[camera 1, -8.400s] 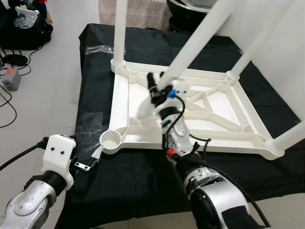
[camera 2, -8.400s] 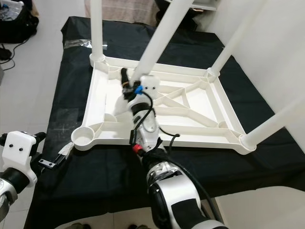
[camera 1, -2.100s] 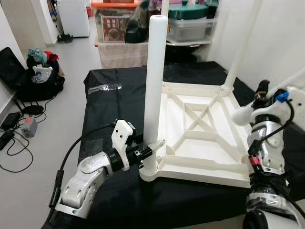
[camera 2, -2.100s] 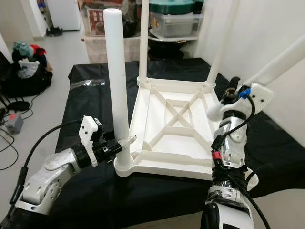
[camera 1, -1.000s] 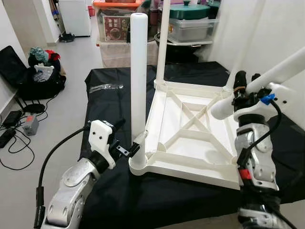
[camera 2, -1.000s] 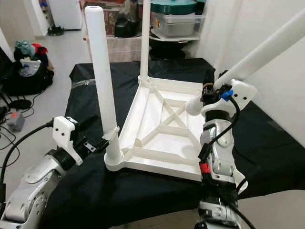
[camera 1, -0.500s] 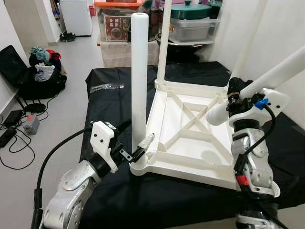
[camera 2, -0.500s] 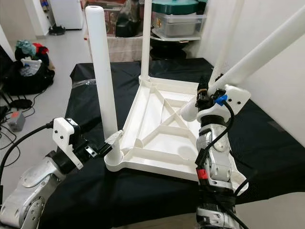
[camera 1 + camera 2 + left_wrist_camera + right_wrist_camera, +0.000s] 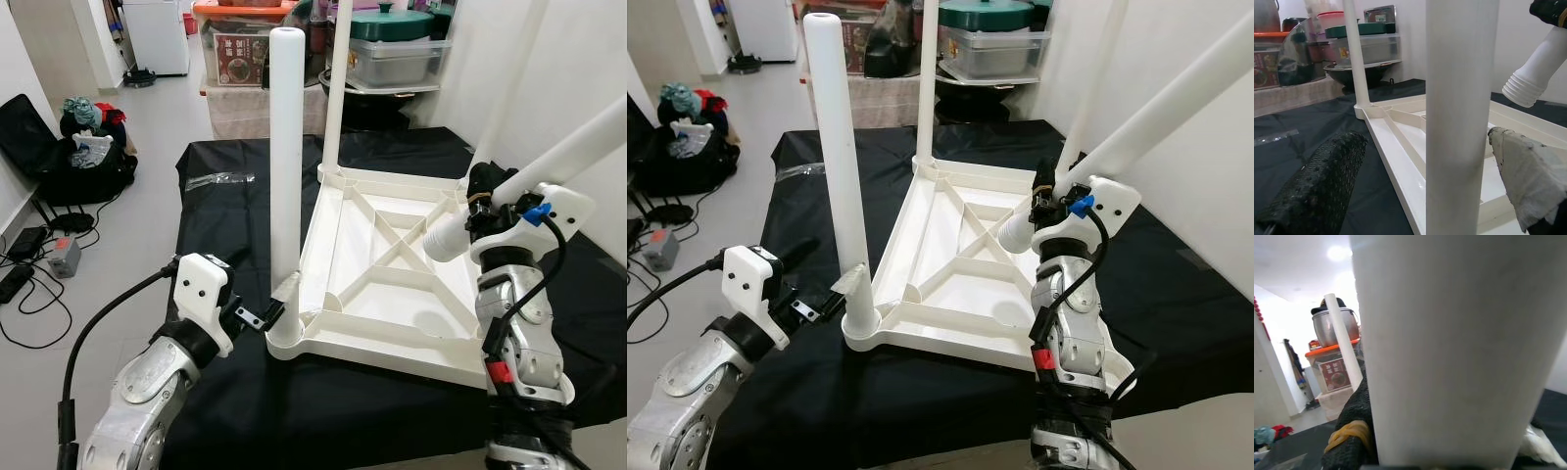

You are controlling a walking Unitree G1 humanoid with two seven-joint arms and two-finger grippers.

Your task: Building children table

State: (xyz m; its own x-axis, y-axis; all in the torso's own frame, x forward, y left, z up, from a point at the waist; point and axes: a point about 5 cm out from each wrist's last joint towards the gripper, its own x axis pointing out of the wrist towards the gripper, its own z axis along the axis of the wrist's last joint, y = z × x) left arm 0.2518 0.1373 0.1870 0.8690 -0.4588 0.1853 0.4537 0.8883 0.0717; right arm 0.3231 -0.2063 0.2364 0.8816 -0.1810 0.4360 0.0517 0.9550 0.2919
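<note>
On the floor at far left lie a black bag (image 9: 69,162) and a grey power strip (image 9: 62,257) with trailing cables. The left gripper (image 9: 272,309) reaches in low over the black-covered table (image 9: 206,225); its fingers (image 9: 1317,188) stand spread and released, one on either side of the near-left table leg (image 9: 286,176), close to its base but not clamped on it. One finger is bare black, the other is wrapped in a whitish cloth pad (image 9: 1525,178) that sits just beside the leg.

That leg stands upright in the corner socket of the upturned white children's table top (image 9: 392,294), which rests ribbed underside up on the black cloth, just beyond the left fingers. A second leg (image 9: 338,83) rises from the far-left corner, and a third (image 9: 1095,83) from the far-right corner.

Behind the table sit storage boxes (image 9: 240,54), a dark pot (image 9: 387,93) and a green-lidded container (image 9: 397,39).

To the right, the right gripper (image 9: 485,196) is raised above the near-right part of the top. Its fingers (image 9: 1349,431) are clenched on a loose fourth leg (image 9: 549,166), which slants up and away to the right from them; the leg's ribbed end (image 9: 1528,81) points down toward the top, apart from it. One finger carries a yellow band (image 9: 1347,433).
</note>
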